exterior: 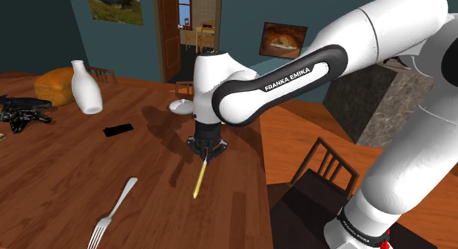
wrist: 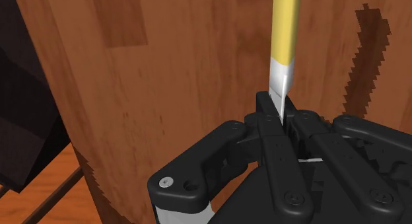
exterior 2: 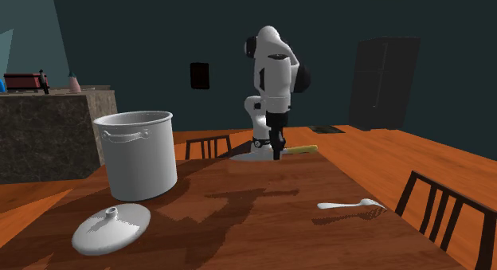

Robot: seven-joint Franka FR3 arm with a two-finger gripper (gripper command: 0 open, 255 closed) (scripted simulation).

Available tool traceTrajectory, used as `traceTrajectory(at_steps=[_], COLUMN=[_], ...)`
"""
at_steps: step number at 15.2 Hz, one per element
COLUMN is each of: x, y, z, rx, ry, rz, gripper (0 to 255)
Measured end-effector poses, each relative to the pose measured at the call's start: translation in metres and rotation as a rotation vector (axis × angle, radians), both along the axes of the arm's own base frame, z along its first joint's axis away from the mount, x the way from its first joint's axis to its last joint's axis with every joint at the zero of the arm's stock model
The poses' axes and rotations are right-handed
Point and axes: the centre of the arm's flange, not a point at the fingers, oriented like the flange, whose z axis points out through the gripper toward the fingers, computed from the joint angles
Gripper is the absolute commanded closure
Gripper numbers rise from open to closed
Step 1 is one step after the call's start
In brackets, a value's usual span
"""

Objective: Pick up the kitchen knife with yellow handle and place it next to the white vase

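Through the wrist view I am seeing the gripper (wrist: pixel 282 117) pinching down on the kitchen knife (wrist: pixel 284 37). The two black fingers (wrist: pixel 267 110) are nearly meeting, with only the thin pale blade between them. The yellow handle is sticking straight out past the fingertips, away from the hand. A jagged shadow is falling on the wood beside the handle and apart from it, but I cannot tell whether the knife is clear of the table (wrist: pixel 165 84).

In the shoulder view the hand is pointing straight down over the brown wooden table. The handle is slanting out below it towards the shoulder view's bottom. A pale fork (exterior: pixel 111 213) is lying near the table's close edge, to the shoulder view's left of the knife. A small flat black object (exterior: pixel 117 130) is lying further in.

The white vase (exterior: pixel 86 88) is standing upright well apart from the knife, towards the shoulder view's upper left. A loaf of bread (exterior: pixel 53 84) is sitting just behind it. A dark chair (exterior: pixel 326 167) is standing at the table's side.

Beyond the table, I am looking at teal walls with framed pictures and an open doorway (exterior: pixel 180 31).
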Motion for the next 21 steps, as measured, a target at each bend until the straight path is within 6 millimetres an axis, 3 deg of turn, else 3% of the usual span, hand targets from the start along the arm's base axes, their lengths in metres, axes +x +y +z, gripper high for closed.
traceTrajectory(at_steps=[13,16,21], x=[0.000,0.023,0.077], y=[0.000,-0.015,-0.048], z=[0.067,0.072,0.074], rx=[0.000,0.001,0.001], ry=[0.000,0.000,0.000], rz=[0.000,0.000,0.000], gripper=[255,255,255])
